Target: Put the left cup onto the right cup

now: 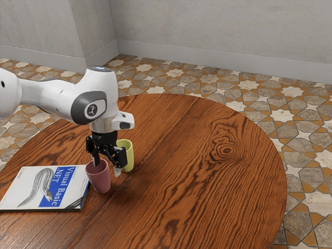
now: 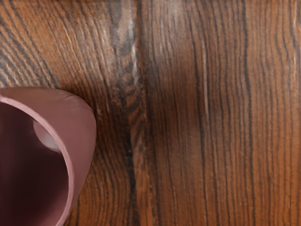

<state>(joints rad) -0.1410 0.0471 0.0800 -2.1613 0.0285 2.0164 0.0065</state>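
Because the pink cup (image 1: 98, 176), upright on the surface (image 1: 207, 171) just beside the yellow cup (image 1: 127, 154), looks light, rigid and smooth-walled, the gripper (image 1: 105, 162), fingers spread wide at its rim, should pinch across the wall there.

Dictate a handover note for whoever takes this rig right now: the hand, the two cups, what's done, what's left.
Hand: low at the rim of the pink cup; its grip cannot be read.
Pink cup: upright on the table, next to the book.
Yellow cup: upright, close by toward the exterior view's right.
Done: hand brought to the pink cup.
Left: grasp it, lift it, set it onto the yellow cup.
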